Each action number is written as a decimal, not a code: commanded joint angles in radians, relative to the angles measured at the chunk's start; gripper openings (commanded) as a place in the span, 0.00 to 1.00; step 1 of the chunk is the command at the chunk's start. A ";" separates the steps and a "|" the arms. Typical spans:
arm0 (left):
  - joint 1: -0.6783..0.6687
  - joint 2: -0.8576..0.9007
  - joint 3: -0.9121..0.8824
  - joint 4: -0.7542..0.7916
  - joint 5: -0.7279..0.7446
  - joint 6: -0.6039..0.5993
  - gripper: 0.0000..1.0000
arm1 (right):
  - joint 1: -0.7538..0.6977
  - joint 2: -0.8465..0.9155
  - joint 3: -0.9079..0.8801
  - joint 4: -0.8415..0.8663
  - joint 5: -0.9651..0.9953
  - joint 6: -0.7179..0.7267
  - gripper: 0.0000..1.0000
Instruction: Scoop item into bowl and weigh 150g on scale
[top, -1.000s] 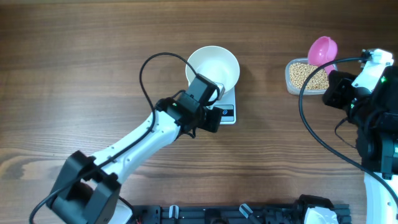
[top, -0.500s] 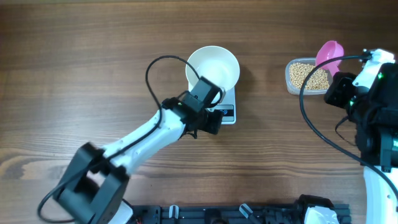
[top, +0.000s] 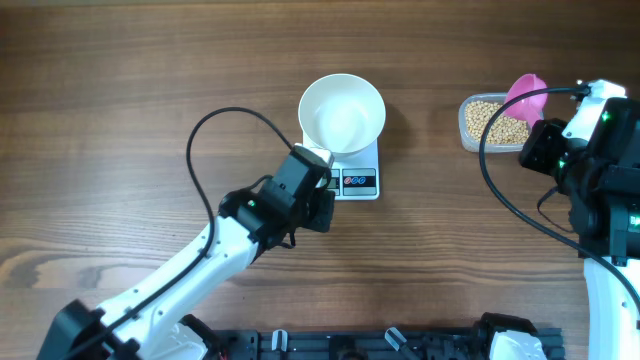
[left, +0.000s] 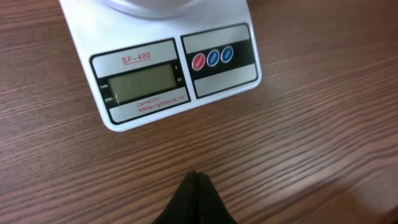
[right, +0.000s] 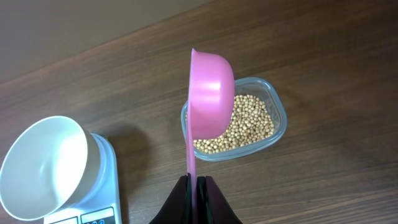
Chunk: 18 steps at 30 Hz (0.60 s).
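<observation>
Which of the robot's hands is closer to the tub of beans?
Right. The right gripper holds a pink scoop close by the tub; the left gripper is across the table, shut, beside the scale.

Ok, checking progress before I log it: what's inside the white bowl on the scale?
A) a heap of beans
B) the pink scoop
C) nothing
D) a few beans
C: the bowl on the scale shows a bare white inside; the beans lie in the clear tub, with the pink scoop above it.
</observation>
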 joint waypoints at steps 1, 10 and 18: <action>0.013 -0.197 -0.003 0.014 0.022 -0.024 0.04 | -0.002 0.003 0.016 0.001 0.018 -0.044 0.04; 0.012 -0.318 -0.233 0.342 0.012 -0.050 0.04 | -0.002 0.008 0.016 0.011 0.018 -0.071 0.04; 0.012 -0.052 -0.216 0.619 0.011 -0.054 0.04 | -0.002 0.008 0.016 0.006 0.013 -0.067 0.04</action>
